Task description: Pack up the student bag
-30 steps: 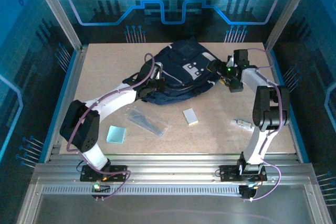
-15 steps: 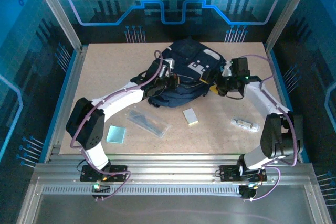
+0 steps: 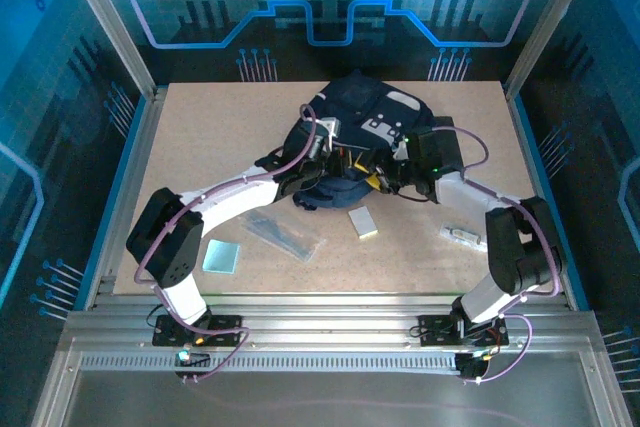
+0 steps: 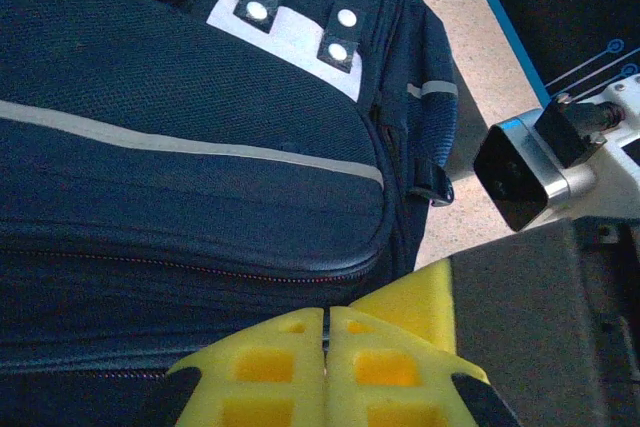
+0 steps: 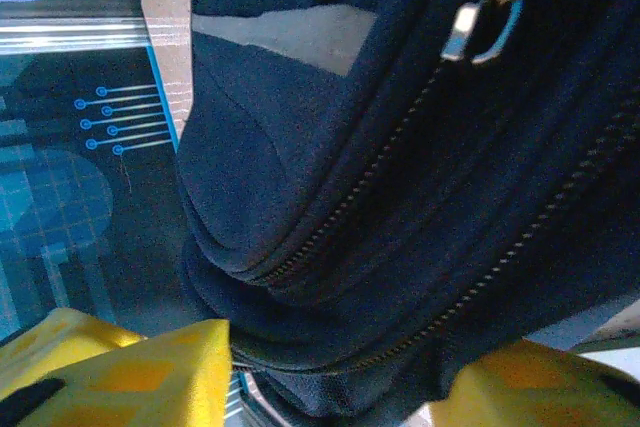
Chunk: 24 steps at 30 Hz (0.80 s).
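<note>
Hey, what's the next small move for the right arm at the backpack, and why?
Probably close the right gripper on the student bag: its fingers stand apart, straddling a zippered fold. The left gripper is shut close by the bag, so a firm right hold may steady it.

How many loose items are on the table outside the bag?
4: pale blue square front left, clear packet beside it, pale block before the student bag, small silvery object at right. More may hide under the bag.
</note>
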Motion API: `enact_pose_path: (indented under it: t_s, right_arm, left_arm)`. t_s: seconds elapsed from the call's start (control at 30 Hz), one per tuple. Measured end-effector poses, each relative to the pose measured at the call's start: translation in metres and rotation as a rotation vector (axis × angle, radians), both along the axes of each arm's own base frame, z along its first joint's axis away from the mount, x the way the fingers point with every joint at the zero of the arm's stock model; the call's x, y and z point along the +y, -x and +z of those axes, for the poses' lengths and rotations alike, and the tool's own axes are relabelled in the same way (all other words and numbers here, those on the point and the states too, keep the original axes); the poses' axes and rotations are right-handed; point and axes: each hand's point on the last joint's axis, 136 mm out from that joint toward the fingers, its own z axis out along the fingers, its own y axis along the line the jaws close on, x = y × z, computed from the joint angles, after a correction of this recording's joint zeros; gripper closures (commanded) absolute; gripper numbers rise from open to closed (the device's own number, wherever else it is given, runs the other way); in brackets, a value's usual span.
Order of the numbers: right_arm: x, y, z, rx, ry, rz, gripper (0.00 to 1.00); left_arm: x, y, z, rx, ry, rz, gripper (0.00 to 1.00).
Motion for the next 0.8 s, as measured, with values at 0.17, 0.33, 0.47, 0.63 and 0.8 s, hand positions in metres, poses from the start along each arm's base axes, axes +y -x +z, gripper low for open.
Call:
enact_pose_path:
  t_s: [0.17,0.33,0.47,0.63,0.8]
  right_arm:
    - [0.001,-0.004,-0.006,0.002,0.016,-0.032,1.0]
    - [0.001,-0.004,-0.008,-0.018,0.046,-0.037,1.0]
    - [-0.001,-0.004,-0.004,-0.051,0.063,-0.026,1.0]
    - [-0.004,-0.002,-0.003,-0.08,0.095,-0.007,1.0]
    - [-0.011,0.005,-0.007,-0.095,0.136,0.006,1.0]
  left_arm:
    - [0.006,0.005,-0.017,0.039,-0.006,0.018,1.0]
    - [0.009,0.005,-0.02,0.039,-0.009,0.026,1.0]
    - [0.018,0.0,-0.017,0.023,-0.007,0.044,1.0]
    - [0.056,-0.021,-0.02,0.004,-0.021,0.132,1.0]
    - [0.113,-0.046,-0.037,-0.017,-0.06,0.281,1.0]
